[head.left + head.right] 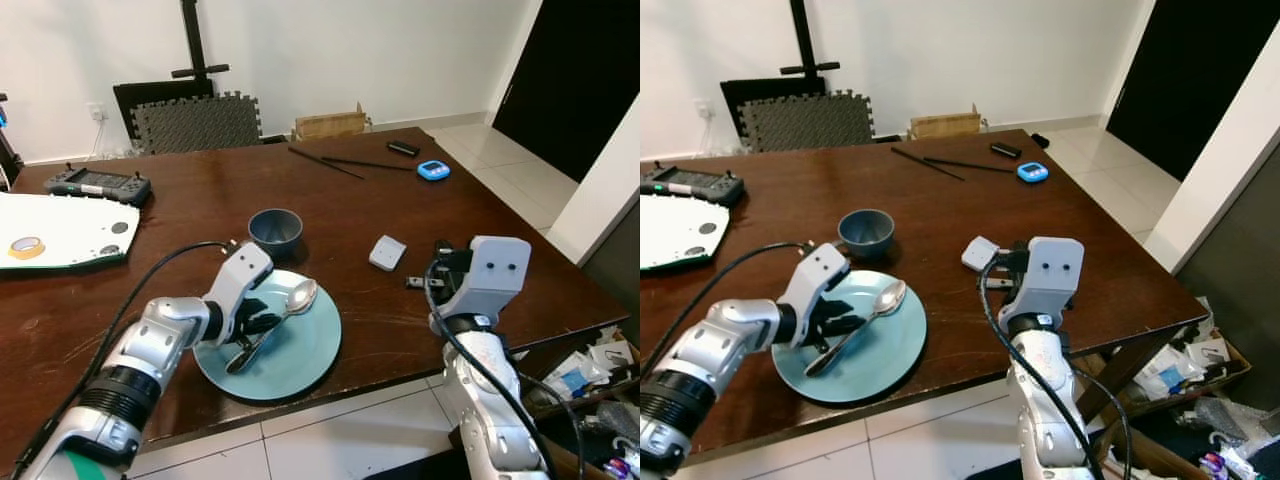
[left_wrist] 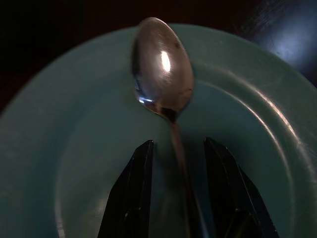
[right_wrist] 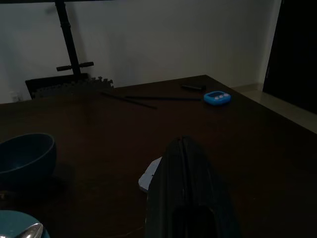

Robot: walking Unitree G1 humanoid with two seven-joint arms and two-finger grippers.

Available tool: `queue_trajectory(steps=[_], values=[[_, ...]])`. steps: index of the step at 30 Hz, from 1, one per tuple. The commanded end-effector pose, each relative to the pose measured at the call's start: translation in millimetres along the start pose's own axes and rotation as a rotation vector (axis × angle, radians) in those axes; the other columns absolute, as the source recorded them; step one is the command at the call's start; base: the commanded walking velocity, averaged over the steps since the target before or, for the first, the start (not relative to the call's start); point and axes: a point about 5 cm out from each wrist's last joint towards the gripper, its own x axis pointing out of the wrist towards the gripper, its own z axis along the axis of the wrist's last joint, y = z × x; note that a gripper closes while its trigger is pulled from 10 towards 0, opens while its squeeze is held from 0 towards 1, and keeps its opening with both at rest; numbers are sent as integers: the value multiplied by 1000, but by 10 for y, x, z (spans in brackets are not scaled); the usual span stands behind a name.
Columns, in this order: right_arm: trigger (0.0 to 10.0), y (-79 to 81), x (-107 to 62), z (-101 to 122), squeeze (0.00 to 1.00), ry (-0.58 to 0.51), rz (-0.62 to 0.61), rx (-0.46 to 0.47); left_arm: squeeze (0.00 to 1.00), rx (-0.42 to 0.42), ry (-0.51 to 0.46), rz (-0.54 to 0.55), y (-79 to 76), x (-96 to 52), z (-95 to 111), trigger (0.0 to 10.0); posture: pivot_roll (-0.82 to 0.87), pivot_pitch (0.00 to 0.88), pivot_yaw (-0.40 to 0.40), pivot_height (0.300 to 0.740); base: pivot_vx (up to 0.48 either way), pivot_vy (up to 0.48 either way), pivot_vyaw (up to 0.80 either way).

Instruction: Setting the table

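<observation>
Spoon (image 1: 285, 311) on teal plate (image 1: 300, 362) at near table (image 1: 340, 205) edge, left gripper (image 1: 256, 330) fingers parted either side of handle, not gripping.

Right gripper (image 3: 184, 163) pressed closed, holding nothing. Behind: bowl (image 1: 275, 229), white box (image 1: 387, 252), chopsticks (image 1: 345, 162), blue timer (image 1: 433, 170). No legible writing.

A dark brown wooden table (image 1: 340, 215) carries a teal plate (image 1: 300, 355) at its near edge. Just behind the plate stands a dark blue bowl (image 1: 275, 228). To the plate's right lies a small grey box (image 1: 387, 252). Far beyond the plate sit a blue timer (image 1: 433, 170) and two black sticks (image 1: 345, 162), perhaps chopsticks. Left of the plate lies a white board (image 1: 60, 230), with a black controller (image 1: 97, 184) behind it.
</observation>
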Motion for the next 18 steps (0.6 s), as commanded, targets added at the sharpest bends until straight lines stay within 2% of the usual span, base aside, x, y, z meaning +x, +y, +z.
queue_trajectory(steps=[1, 4, 5, 6, 7, 8, 9, 10, 18], values=[[10000, -21, -33, -22, 0, 14, -10, -10, 0, 2, 25, -9, -70, 47, -113, 10000, 40, 144, 53, 740, 0, 0, 0], [10000, -20, -32, -22, 0, 14, -10, -10, 0, 8, 28, -7, -89, 60, -126, 9922, 40, 144, 53, 740, 0, 0, 0], [10000, -20, -32, -21, 0, 14, -10, -11, 0, 14, 30, -10, -112, 72, -138, 9373, 40, 144, 53, 740, 0, 0, 0], [10000, -20, -29, -22, 0, 14, -10, -11, 0, 38, 47, -3, -142, 90, -175, 6157, 40, 142, 52, 740, 0, 0, 0], [10000, -20, -28, -23, 0, 15, -10, -11, 0, 44, 52, -1, -146, 95, -183, 6157, 40, 142, 52, 740, 0, 0, 0], [10000, -20, -26, -22, 0, 14, -9, -12, 0, 52, 58, 15, -141, 102, -199, 3569, 41, 142, 52, 740, 0, 0, 0], [10000, -20, -25, -22, 0, 14, -9, -12, 0, 59, 63, 33, -134, 108, -213, 2431, 41, 141, 50, 740, 0, 0, 0], [10000, -20, -24, -22, 0, 14, -8, -12, 0, 64, 67, 48, -129, 114, -226, 0, 41, 141, 50, 740, 0, 0, 0], [10000, -22, -11, -13, 0, 9, -4, -12, 0, 50, 56, 78, -131, 120, -245, 0, 40, 134, 44, 740, 0, 0, 0]])
